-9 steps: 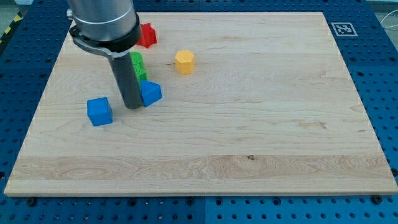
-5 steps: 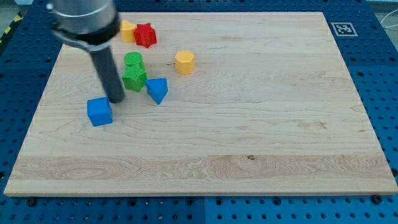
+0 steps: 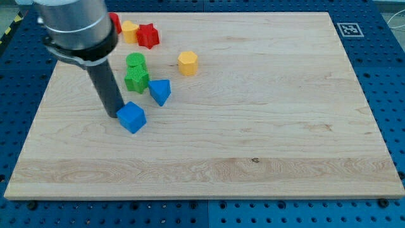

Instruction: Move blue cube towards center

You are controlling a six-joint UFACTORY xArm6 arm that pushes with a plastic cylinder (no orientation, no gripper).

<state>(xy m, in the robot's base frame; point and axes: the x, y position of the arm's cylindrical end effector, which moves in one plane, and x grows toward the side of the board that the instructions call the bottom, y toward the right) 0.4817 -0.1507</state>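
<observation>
Blue pegboard frames the wooden counter (image 3: 253,126) on all sides, with a printed marker tag (image 3: 347,29) at the counter's top right corner. I see my tip (image 3: 116,114) planted in the left half of the counter, touching the upper left side of the blue cube (image 3: 131,117). The end effector is a plain rod with nothing that opens or closes, so it grips nothing. That cube lies left of the counter's middle, nearer the left edge. Just above and right of it sits a blue triangular block (image 3: 160,91), beside two green blocks (image 3: 136,73). A yellow hexagonal block (image 3: 188,63) stands further right. Near the top left corner lie a red star-shaped block (image 3: 148,35), a small yellow block (image 3: 129,30) and another red block (image 3: 115,23), partly hidden by the arm.
</observation>
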